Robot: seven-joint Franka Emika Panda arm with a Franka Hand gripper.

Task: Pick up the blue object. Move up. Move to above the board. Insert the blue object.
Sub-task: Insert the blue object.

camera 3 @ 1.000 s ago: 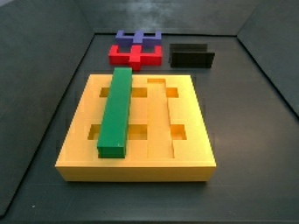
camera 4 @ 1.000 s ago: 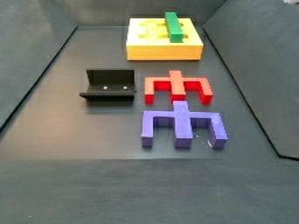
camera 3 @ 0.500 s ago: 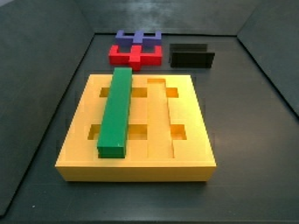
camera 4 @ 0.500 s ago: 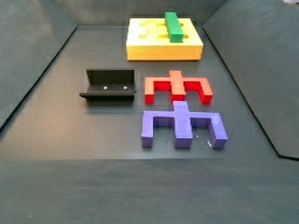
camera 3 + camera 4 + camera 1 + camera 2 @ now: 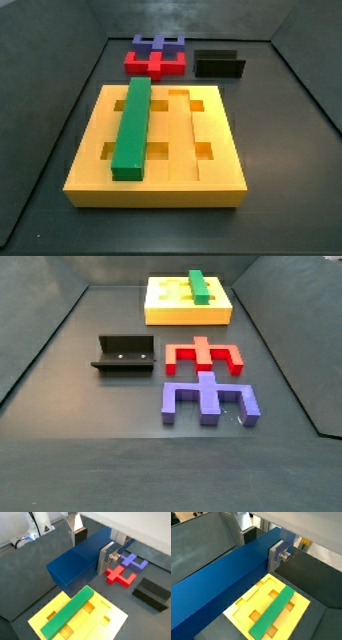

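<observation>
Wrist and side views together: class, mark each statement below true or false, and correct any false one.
1. The gripper holds the blue object between its fingers, as both wrist views show. True.
2. The green bar lies on the floor beside the board. False: it lies in a groove on the board's top.
3. The gripper shows in both side views. False: neither side view shows it or the blue object.
4. The red piece lies between the indigo piece and the board in a side view. True.
5. The fixture stands on top of the board. False: it stands on the floor, apart from the board.
</observation>
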